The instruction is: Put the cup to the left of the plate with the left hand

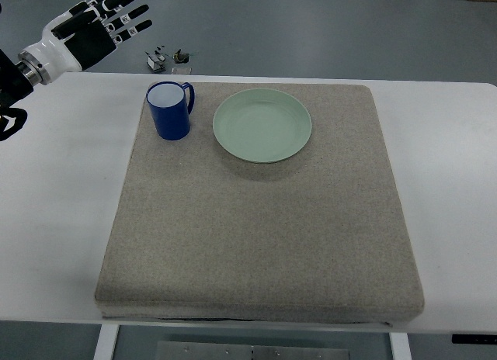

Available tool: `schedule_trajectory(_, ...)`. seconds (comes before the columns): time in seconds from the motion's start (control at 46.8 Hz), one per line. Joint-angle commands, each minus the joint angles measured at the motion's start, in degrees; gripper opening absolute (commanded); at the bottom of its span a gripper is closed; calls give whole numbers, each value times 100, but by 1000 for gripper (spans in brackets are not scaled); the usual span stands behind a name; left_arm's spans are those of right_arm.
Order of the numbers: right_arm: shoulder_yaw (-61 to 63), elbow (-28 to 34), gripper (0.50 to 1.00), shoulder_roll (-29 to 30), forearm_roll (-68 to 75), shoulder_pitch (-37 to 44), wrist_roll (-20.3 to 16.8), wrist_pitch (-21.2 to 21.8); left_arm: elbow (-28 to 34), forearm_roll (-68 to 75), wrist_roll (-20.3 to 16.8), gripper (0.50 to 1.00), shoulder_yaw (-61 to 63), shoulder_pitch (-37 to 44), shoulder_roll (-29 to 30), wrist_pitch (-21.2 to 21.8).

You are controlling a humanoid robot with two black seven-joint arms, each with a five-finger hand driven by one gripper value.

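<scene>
Cup (169,111) stands left of plate (262,126), near mat's (256,236) far edge.

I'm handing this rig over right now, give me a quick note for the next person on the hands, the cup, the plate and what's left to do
Left hand: raised off the table's far left corner, fingers spread, holding nothing.
Right hand: not in view.
Blue cup: upright on the grey mat, far left part, handle toward the plate.
Green plate: on the mat just right of the cup, a small gap between them.
Done: cup stands left of the plate, released.
Left: apparently nothing but bringing the left arm to rest.
</scene>
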Motion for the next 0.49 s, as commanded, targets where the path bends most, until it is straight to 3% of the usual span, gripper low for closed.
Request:
schedule_trajectory(0.0,0,0,934,0,0,0,-1,0,186,1,9,999,115,-94,-144,0)
schedule_trajectory(0.47,0,0,934,0,0,0,-1,0,397,-26,18,999,107,-129,-206,-9)
